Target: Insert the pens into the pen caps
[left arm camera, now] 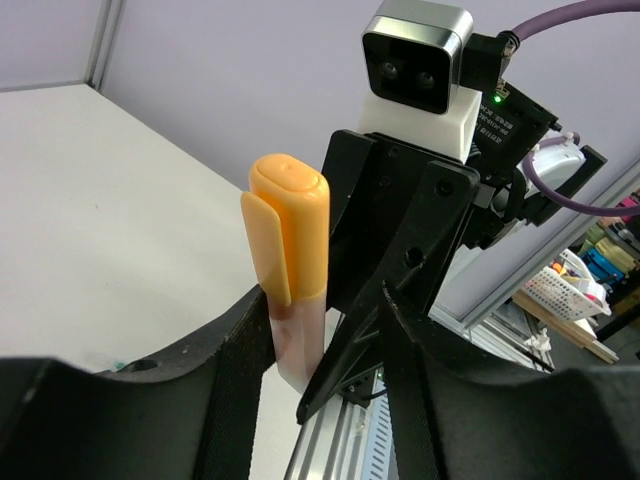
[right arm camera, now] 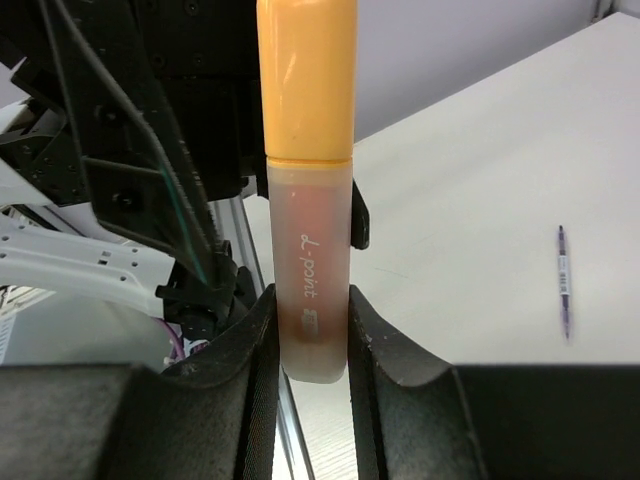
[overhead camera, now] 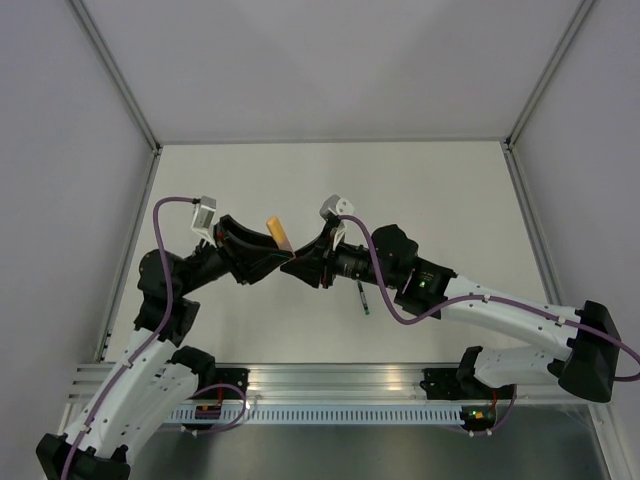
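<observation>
The pale orange pen [right arm camera: 308, 270] stands upright with its orange-yellow pen cap [right arm camera: 306, 80] seated on its top. My right gripper [right arm camera: 312, 330] is shut on the lower end of the pen's barrel. My left gripper [left arm camera: 330, 340] straddles the same pen [left arm camera: 298, 345] just below the cap [left arm camera: 290, 235], and it is open. One pad lies against the barrel and the other stands clear of it. From above, both grippers meet at the pen [overhead camera: 283, 243] over the table's middle. The dark pen with green ends [overhead camera: 361, 298] lies on the table near the right arm. A teal-green cap cannot be made out.
The dark pen [right arm camera: 565, 285] lies flat, well to the right of my right gripper. An aluminium rail [overhead camera: 340, 380] runs along the near edge between the arm bases. White walls close the table [overhead camera: 430, 190] on the left, far and right sides.
</observation>
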Motion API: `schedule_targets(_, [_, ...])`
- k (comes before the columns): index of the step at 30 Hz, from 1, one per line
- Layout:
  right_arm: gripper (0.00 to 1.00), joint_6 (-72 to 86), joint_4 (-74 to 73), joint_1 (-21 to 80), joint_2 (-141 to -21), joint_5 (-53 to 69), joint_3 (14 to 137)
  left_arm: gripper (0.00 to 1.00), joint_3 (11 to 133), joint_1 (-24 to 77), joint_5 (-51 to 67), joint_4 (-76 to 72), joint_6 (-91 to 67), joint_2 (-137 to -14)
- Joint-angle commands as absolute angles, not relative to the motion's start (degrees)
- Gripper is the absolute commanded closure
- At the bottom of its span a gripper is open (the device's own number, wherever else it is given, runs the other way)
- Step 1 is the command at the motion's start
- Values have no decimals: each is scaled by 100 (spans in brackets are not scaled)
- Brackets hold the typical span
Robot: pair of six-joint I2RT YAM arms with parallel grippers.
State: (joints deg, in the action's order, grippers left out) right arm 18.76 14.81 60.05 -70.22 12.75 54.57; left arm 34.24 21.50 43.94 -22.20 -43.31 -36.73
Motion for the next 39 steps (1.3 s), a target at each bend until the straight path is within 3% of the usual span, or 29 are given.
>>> schedule_targets(1, [100,1749,1468,5950,-6899,712,5511,47,3691,2188,4325,-2013,-4421,-3481])
schedule_targets(10, [100,1688,1450,5941,-7022,396,5608,42,3832,2188,3772,-1556,-4351,-3559])
schedule_targets(20, [100,1608,1380,5950,-7119,-167,5555,46,3691,2188,3147,-1565,-4615,-3674])
schedule_targets(39, [100,1820,1389,5941,-7400,-18,5976,51,3692,2188,2664,-1433,-4526,-4060])
